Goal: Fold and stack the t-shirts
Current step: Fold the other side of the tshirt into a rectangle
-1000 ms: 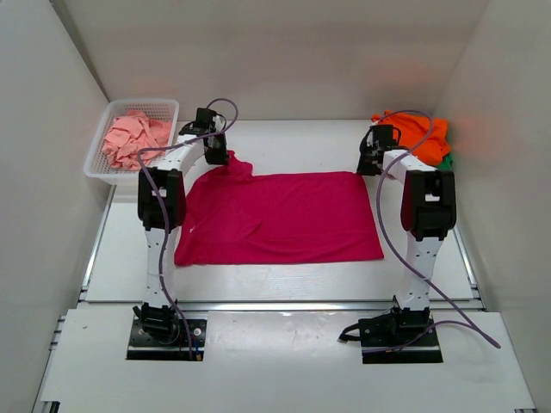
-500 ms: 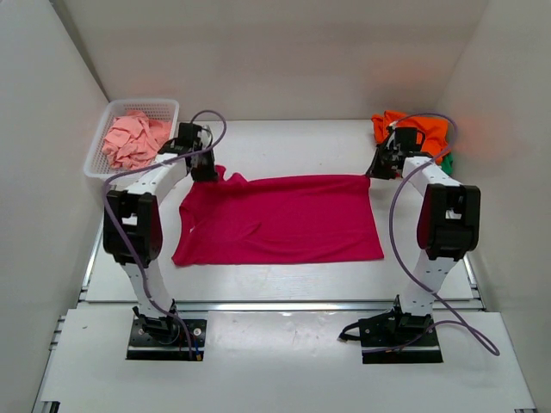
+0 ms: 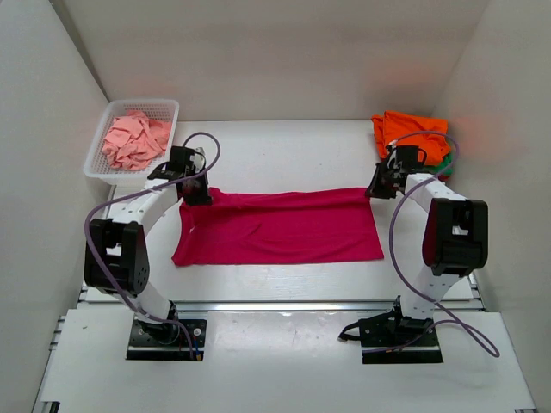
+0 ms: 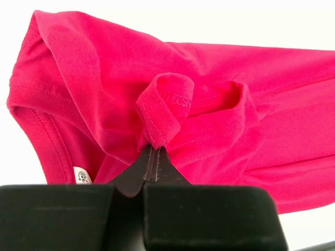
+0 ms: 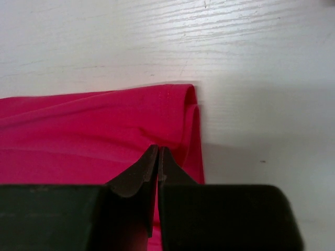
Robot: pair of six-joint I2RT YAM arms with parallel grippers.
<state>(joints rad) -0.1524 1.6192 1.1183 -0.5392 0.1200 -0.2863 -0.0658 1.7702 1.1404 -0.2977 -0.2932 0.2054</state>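
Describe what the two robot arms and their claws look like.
The left arm and right arm are slim white links with bulky black joint housings. A purple cable loops along each. The left claw and right claw are black, tapering to thin tips.

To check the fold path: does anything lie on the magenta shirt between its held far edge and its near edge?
Nothing visible does. The left end effector and the right end effector pinch the magenta shirt at its far edge; the cloth nearer is bare.
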